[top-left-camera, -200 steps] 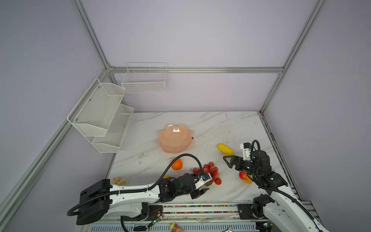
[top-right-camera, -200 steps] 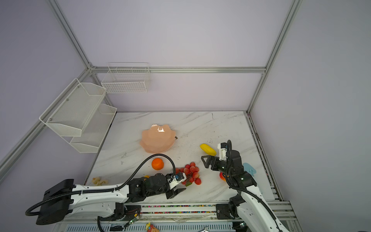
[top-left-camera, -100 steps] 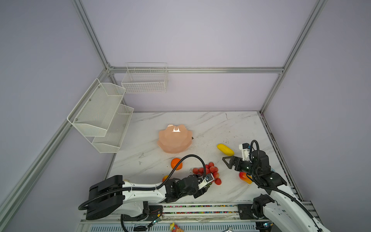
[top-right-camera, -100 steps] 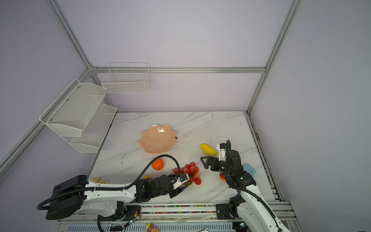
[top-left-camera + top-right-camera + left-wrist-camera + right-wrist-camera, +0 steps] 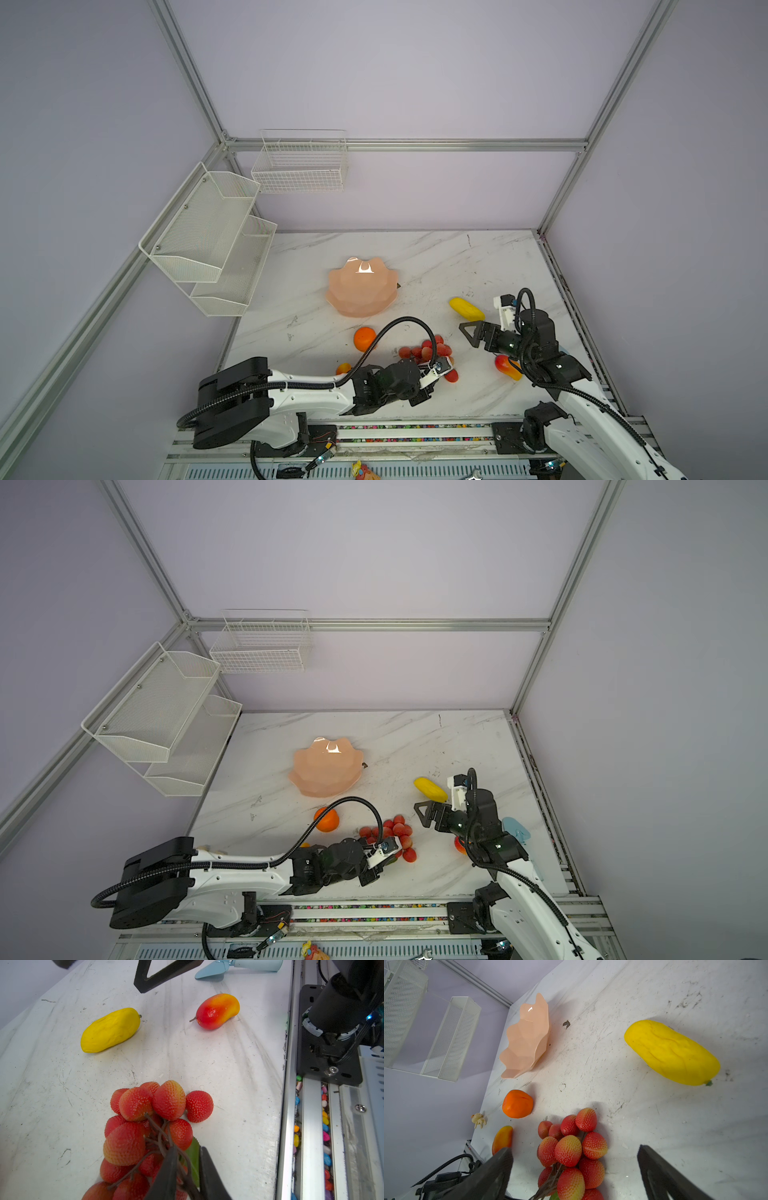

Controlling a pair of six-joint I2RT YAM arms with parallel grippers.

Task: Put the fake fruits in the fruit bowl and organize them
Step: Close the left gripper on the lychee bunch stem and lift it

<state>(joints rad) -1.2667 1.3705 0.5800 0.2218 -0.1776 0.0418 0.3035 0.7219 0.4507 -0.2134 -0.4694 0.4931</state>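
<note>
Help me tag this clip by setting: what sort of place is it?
Probably a robotics lab test cell: aluminium framing with plain lilac panels encloses a marble-look tabletop, and a left arm and right arm stand on a rail at its front edge.

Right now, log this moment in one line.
left gripper: narrow around lychee stem, grip unconfirmed | right gripper: open, empty | bowl: no fruit | phase: lychee pickup

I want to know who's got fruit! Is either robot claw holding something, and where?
The left gripper is closing around the brown stem of the bunch of bumpy red plastic lychees, but doesn't hold it yet. The right gripper is open, holding nothing.
</note>
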